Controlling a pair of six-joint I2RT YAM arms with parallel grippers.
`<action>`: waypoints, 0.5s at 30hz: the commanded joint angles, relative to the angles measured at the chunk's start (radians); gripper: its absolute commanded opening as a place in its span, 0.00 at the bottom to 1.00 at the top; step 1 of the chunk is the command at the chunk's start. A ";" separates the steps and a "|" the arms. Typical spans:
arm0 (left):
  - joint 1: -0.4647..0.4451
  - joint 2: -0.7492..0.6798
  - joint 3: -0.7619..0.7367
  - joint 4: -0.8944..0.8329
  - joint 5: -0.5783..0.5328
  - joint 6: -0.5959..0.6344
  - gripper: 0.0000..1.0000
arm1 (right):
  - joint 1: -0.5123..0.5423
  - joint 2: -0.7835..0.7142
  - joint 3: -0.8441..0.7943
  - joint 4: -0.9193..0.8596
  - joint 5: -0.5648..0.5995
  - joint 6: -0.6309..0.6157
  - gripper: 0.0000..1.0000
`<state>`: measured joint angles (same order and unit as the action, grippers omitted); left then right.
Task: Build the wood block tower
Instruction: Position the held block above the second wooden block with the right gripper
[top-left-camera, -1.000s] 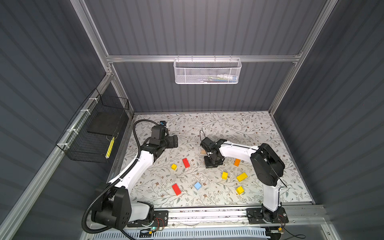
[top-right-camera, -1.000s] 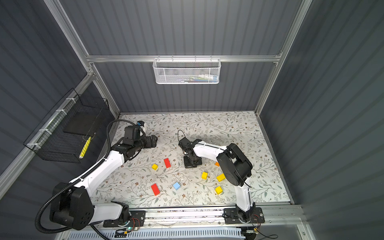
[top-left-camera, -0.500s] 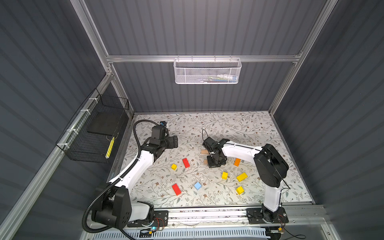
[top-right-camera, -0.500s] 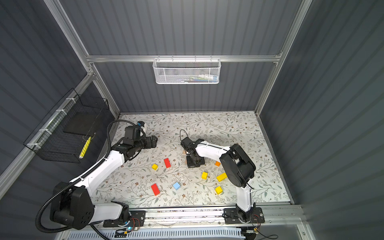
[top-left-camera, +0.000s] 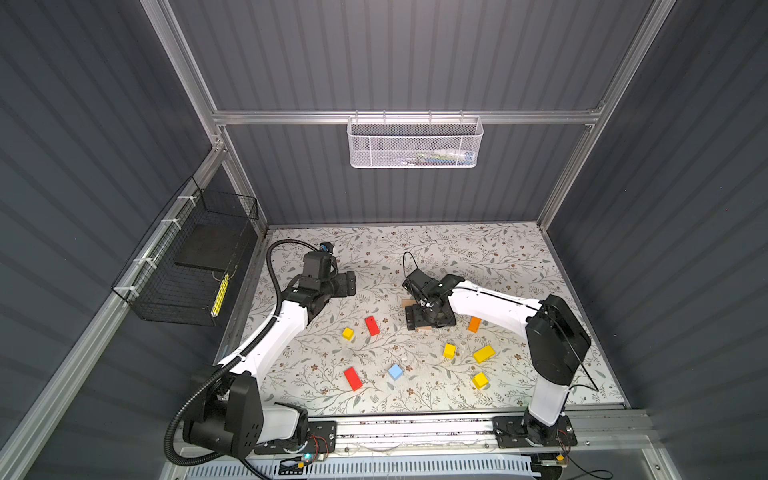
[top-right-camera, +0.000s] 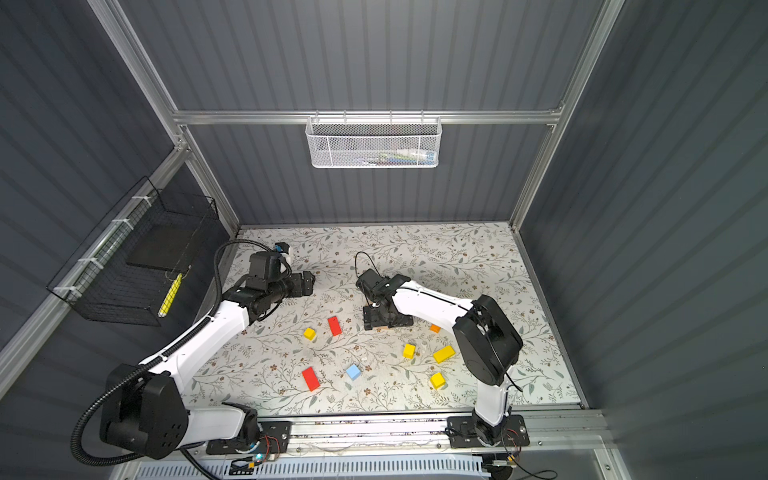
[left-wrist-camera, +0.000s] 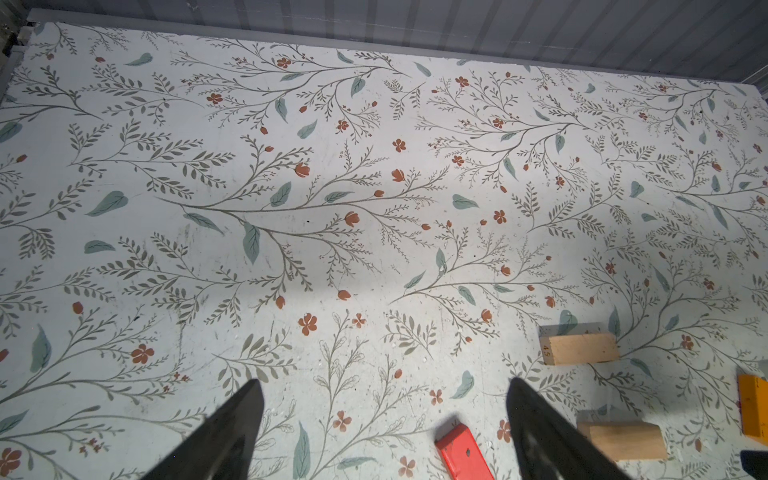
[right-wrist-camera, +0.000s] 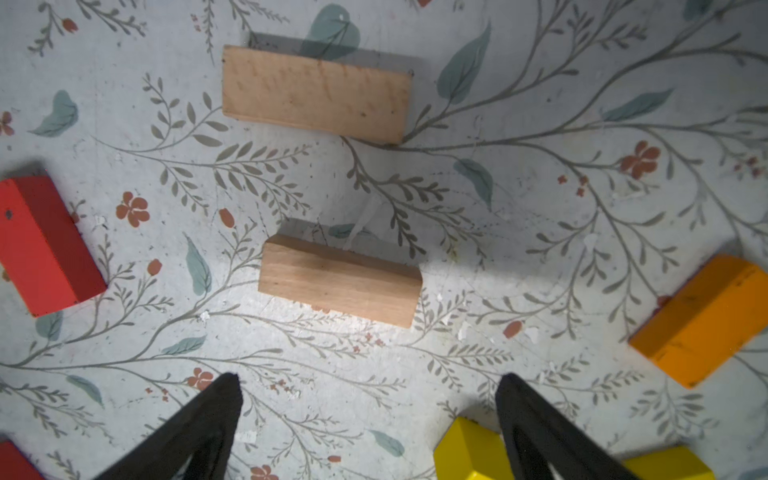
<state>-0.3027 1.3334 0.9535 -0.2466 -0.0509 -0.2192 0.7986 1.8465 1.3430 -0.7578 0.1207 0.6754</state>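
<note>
In both top views the wood blocks lie singly on the flowered bench (top-left-camera: 478, 257), none resting on another. Left of the middle is a red brick (top-left-camera: 372, 325) with a yellow cube (top-left-camera: 348, 333) just beside it; a second red brick (top-left-camera: 353, 378) and a light-blue cube (top-left-camera: 395, 372) lie nearer the front rail; on the right are an orange brick (top-left-camera: 474, 324), a yellow brick (top-left-camera: 483, 354) and two further yellow cubes (top-left-camera: 449, 350). The right claw (top-left-camera: 430, 322) points down at mid-bench over two tan bricks (top-left-camera: 409, 302), which show only as slivers at its edges. The left claw (top-left-camera: 348, 284) hangs over bare bench toward the back left, well apart from every block. In the left wrist view the left claw (left-wrist-camera: 384, 381) stands wide apart with nothing in it; the two tan bricks (left-wrist-camera: 579, 348) lie parallel and apart beyond one finger (left-wrist-camera: 540, 432), with the red brick (left-wrist-camera: 463, 453) near that finger's inner side. In the right wrist view the right claw (right-wrist-camera: 368, 376) is spread wide and grips nothing; one tan brick (right-wrist-camera: 338, 280) lies flat ahead of the fingertips, touching neither, with the other beyond it, and the red brick (right-wrist-camera: 45, 245) and orange brick (right-wrist-camera: 702, 320) lie off to either side
</note>
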 joint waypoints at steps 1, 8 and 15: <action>-0.006 0.004 -0.009 0.001 0.010 0.000 0.91 | 0.008 0.027 0.033 0.008 0.018 0.035 0.99; -0.006 0.003 -0.010 0.002 0.008 0.000 0.91 | 0.017 0.070 0.059 0.036 0.026 0.114 0.99; -0.006 0.001 -0.014 0.005 0.008 0.003 0.91 | 0.036 0.092 0.074 0.023 0.103 0.181 0.99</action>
<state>-0.3027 1.3334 0.9535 -0.2466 -0.0509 -0.2192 0.8253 1.9224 1.3994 -0.7216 0.1699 0.8085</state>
